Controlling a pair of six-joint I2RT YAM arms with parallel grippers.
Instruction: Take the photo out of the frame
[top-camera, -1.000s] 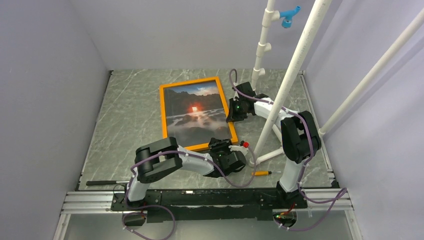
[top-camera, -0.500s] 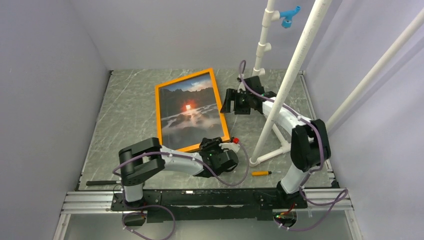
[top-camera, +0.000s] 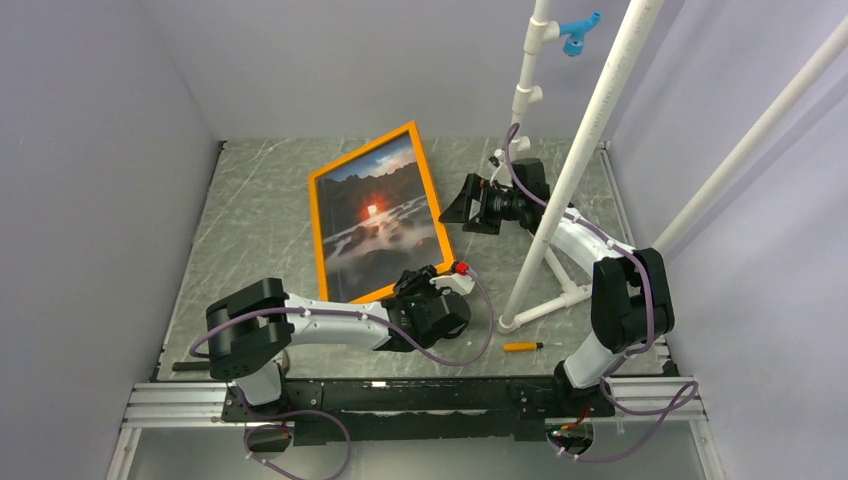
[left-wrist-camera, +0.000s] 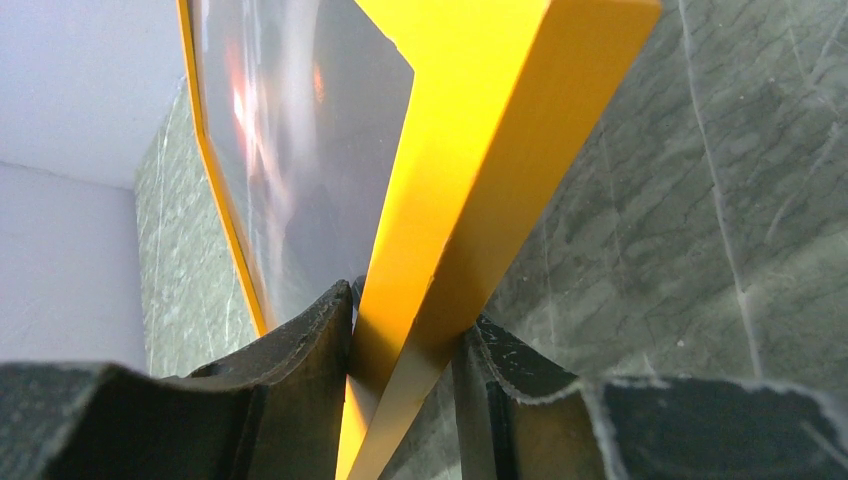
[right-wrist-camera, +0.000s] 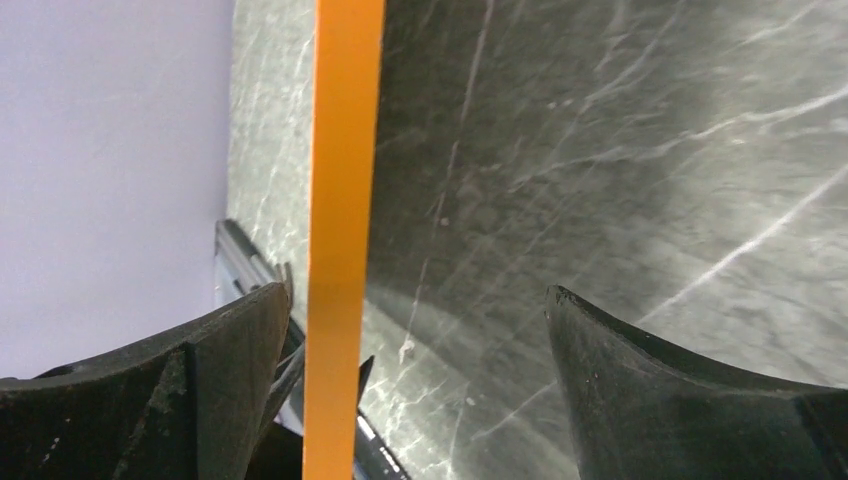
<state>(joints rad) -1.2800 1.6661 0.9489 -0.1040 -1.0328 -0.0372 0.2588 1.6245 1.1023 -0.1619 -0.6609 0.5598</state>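
While the left gripper (left-wrist-camera: 408, 330) pinches the near right corner of the frame (left-wrist-camera: 470, 150), its two fingers (left-wrist-camera: 310, 335) are closed narrowly on either face of the orange rail. There is one frame, and one photo (top-camera: 375, 225) sits inside it, the red sun showing at its centre. The frame is tilted up off the table (top-camera: 250, 220). Its far right corner rises past the table's far edge against the back wall in the top view, and whether the near left corner rests on the table cannot be told.

The right gripper (right-wrist-camera: 417, 300) hangs at the frame's right edge a little nearer the near end than the far end, spread wide. The rail runs edge-on between its fingers, close to one pad and well apart from the other, with no contact visible.

Open tabletop stretches from the frame's left edge to the left wall. On the right there is less room, because one white pipe stand (top-camera: 560, 190) rises just beside the right arm, with one blue clip (top-camera: 578, 28) at its top. One orange-handled screwdriver (top-camera: 520, 346) lies near the table's near edge, right of the left gripper, and one black rod (top-camera: 200, 366) lies at the near left edge.
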